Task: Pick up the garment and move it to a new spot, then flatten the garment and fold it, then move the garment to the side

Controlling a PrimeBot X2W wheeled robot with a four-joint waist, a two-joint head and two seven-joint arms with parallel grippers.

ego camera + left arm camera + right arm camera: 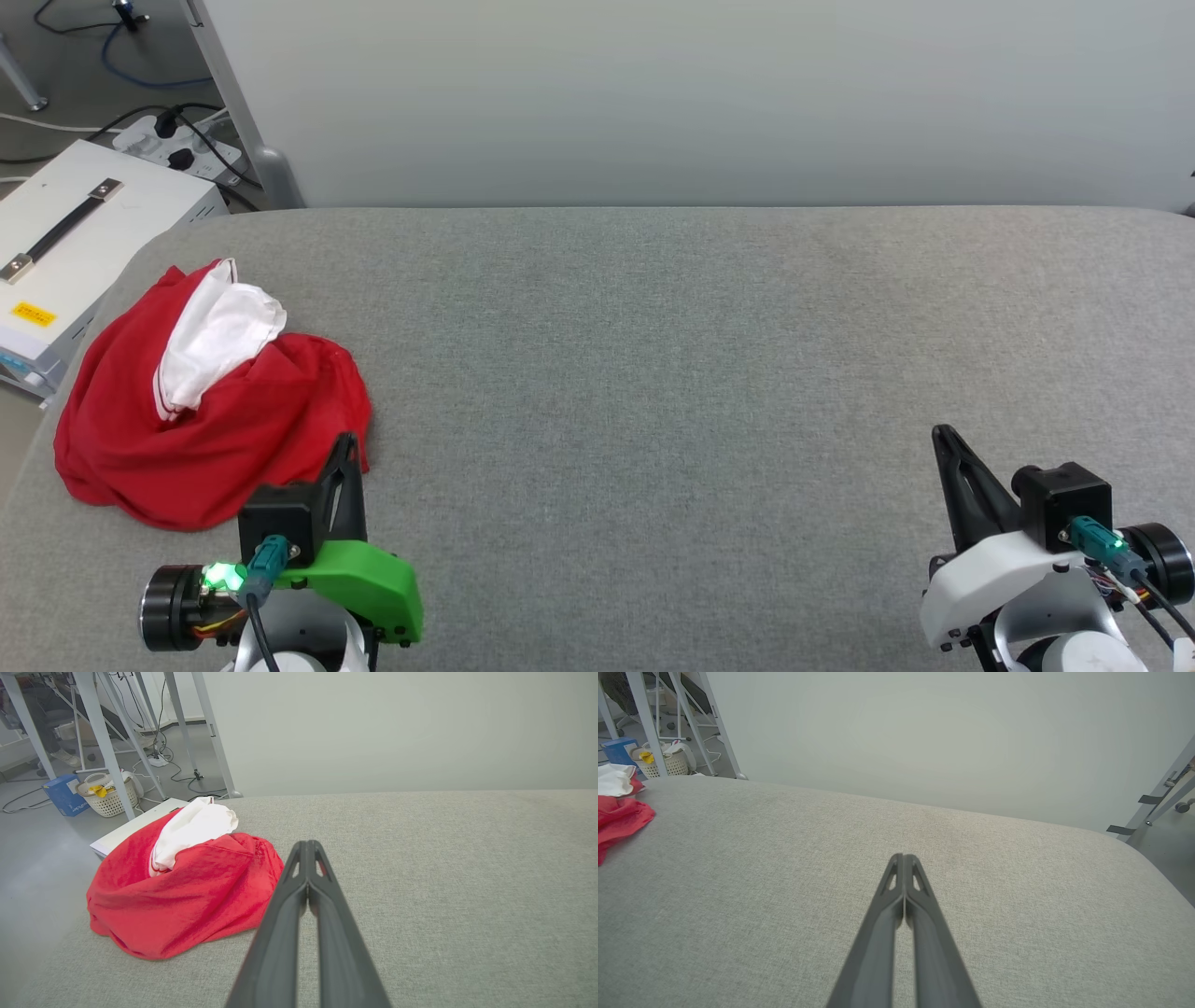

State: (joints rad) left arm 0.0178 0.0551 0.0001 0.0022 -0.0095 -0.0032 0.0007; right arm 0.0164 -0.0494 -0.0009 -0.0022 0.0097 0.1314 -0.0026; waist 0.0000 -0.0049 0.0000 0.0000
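Observation:
The garment point(205, 411) lies crumpled in a red heap with a white sleeve on top, at the far left of the grey padded table point(653, 373), close to its left edge. Its print is hidden. In the left wrist view the garment point(187, 891) sits just left of my fingertips. My left gripper point(347, 446) is shut and empty, its tip at the heap's near right edge. My right gripper point(941, 435) is also shut and empty, low at the right, far from the cloth. The right wrist view catches the garment point(619, 812) at its left edge.
A white case with a black handle point(75, 243) stands beside the table's left edge, with a power strip and cables point(177, 140) behind it. A pale wall panel point(700, 93) runs along the table's far side. Table legs, a basket point(107, 795) and a blue box stand on the floor.

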